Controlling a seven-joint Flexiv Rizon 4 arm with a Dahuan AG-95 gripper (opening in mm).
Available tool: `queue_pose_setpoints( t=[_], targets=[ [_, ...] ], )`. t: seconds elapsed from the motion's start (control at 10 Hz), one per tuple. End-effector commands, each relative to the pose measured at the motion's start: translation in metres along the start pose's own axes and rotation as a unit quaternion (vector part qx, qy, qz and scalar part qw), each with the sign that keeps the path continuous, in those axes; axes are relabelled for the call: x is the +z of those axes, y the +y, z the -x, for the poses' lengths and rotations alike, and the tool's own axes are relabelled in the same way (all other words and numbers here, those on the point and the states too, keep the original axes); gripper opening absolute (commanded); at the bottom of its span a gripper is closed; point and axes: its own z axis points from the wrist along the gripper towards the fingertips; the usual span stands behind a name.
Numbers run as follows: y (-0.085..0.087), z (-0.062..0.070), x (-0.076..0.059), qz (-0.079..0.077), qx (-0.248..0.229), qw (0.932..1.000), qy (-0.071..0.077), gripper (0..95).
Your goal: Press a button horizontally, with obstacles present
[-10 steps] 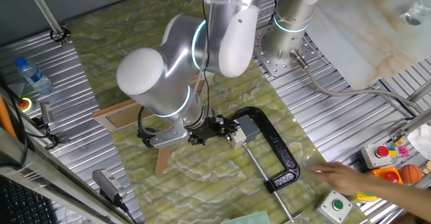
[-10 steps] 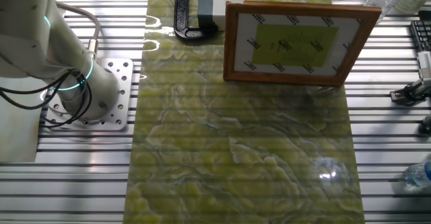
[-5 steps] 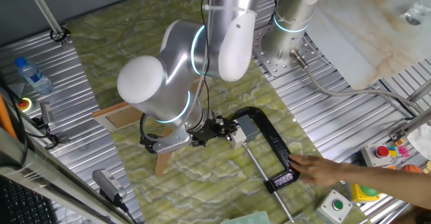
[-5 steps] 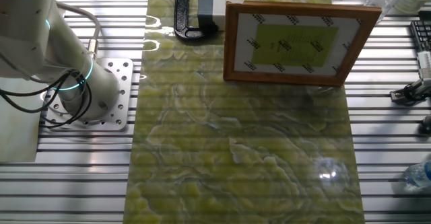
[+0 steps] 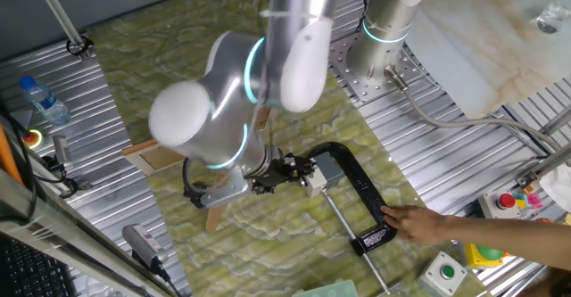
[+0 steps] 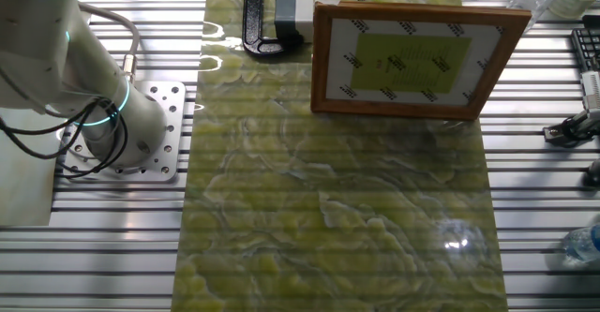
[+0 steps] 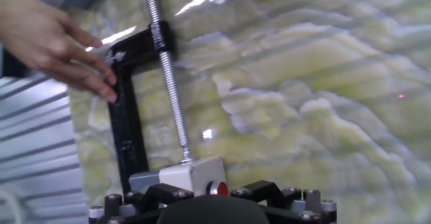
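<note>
The button box (image 7: 190, 175) is a small white-and-grey cube held in a black C-clamp (image 7: 125, 120) on the green mat. A small red button (image 7: 217, 188) on its side faces my hand. The box also shows in one fixed view (image 5: 314, 179) and in the other fixed view (image 6: 293, 14). My gripper (image 5: 285, 170) is low over the mat, right beside the box's button face. Its fingertips are open. The light-wood frame panel (image 6: 412, 59) stands upright on its strut leg (image 5: 214, 213), close behind my gripper.
A person's hand (image 7: 57, 39) rests on the far end of the clamp, and also shows in one fixed view (image 5: 428, 223). Push-button boxes (image 5: 443, 273) lie at the right edge. A water bottle (image 5: 43, 101) stands at the left. The arm base (image 6: 141, 129) is bolted beside the mat.
The person's hand has come in from the right and now touches the clamp's far end. My arm has shifted slightly; the gripper stays beside the button box.
</note>
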Motion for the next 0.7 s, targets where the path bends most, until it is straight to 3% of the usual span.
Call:
queue_pose_setpoints(
  t=[0.1,0.2,0.4,0.6,0.7],
  targets=[
    [0.017,-0.004,0.030,0.027,-0.041,0.9987,0.015,95.0],
    [0.023,-0.007,0.037,0.030,-0.052,0.9980,0.019,95.0],
    [0.034,-0.017,0.047,0.045,-0.044,0.9971,0.044,95.0],
    [0.032,-0.015,0.045,0.036,-0.051,0.9971,0.043,95.0],
    [0.032,-0.015,0.045,0.037,-0.051,0.9970,0.045,76.0]
  ],
)
